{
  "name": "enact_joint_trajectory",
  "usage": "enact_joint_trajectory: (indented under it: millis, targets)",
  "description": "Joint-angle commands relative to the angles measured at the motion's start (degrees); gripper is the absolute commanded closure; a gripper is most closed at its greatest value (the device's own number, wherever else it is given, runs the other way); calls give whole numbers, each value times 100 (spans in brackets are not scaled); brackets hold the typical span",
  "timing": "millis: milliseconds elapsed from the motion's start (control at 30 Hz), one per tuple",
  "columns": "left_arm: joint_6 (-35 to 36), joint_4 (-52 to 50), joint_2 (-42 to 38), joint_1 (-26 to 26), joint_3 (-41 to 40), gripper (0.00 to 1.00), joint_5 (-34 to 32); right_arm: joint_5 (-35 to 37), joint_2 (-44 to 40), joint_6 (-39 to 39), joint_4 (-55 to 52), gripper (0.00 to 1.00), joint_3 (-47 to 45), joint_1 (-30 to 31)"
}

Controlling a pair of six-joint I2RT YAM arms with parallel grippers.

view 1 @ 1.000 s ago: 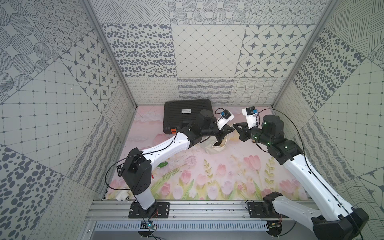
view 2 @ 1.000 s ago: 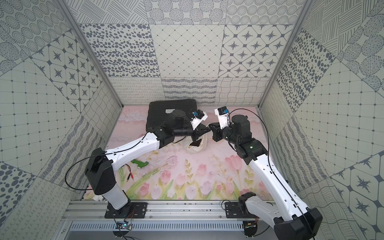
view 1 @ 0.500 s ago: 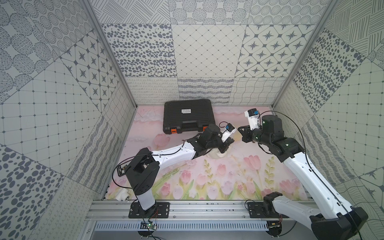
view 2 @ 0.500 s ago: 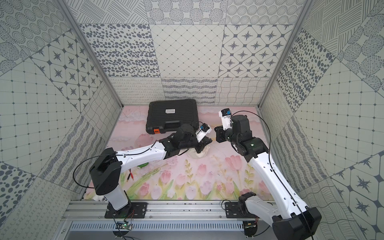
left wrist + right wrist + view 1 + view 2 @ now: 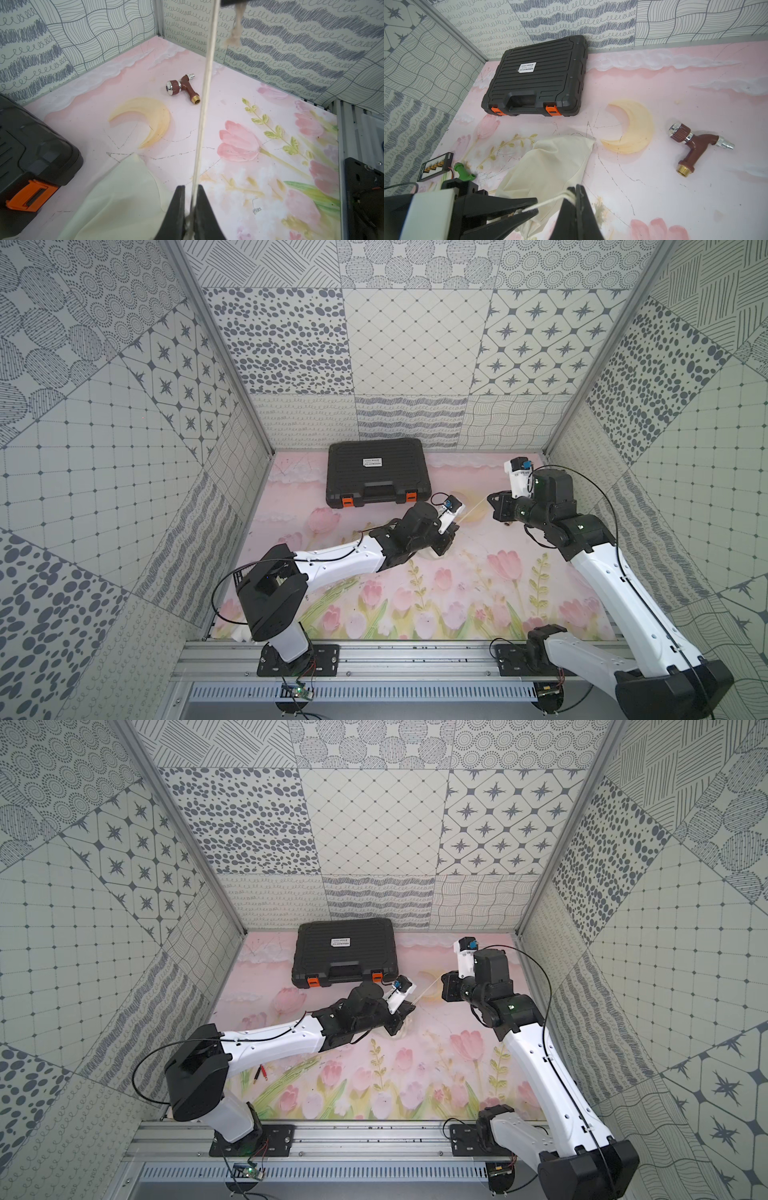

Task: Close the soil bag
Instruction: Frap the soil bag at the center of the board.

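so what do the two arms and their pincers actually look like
Both arms are alike: white shell links joined by black joints, on black bases bolted to a metal rail. Thin black cables loop along each. The left pincer and right pincer have black tapered fingers, each topped by a white camera mount with a blue part.

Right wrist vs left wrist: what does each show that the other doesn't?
Right wrist only: the whole black case with its white label and both orange latches, the small connector board, a green part, the left gripper at the bag's mouth, the right gripper shut on the cord.

Left wrist only: the cord's knotted end, the table's far corner, the left gripper's fingers either side of the cord.

Both: the soil bag, taut cord, brown tap fitting, moon print, part of the case.
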Motion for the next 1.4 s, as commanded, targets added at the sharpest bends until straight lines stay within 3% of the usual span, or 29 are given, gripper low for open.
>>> enact_joint_trajectory:
  millis: [0, 133, 333, 633, 767, 867, 967, 1100, 1367]
  targets:
    - [-344, -4071, 67, 68, -297, 88, -852, 788, -380, 464, 2497, 100, 429, -468]
    - [-534, -4447, -19, 60, -192, 86, -934, 281, -361, 480, 2608, 100, 355, -464]
    - [-826, -4818, -53, 103, -205, 85, -1738, 646, -649, 391, 2614, 100, 79, -740]
    - [-1466, -5054, -5, 392, -257, 85, -1778, 806, -840, 1078, 2677, 100, -206, -1463]
    - [-1200, -4880, -142, 284, -178, 83, -1643, -183, -646, 751, 2725, 100, -89, -1301]
    - [-832, -4158, -473, 26, -117, 80, -1328, -546, -594, 354, 2615, 100, -77, -869]
    - [-643, -3461, -746, 14, 50, 73, -605, -957, -618, 195, 2559, 100, -167, -596]
    - [-485, -2483, -946, 15, 230, 53, -253, -1394, -680, 46, 2544, 100, -393, -299]
    - [-272, -1992, -511, 117, 1322, 23, 519, -1747, -792, 9, 2509, 100, -740, -144]
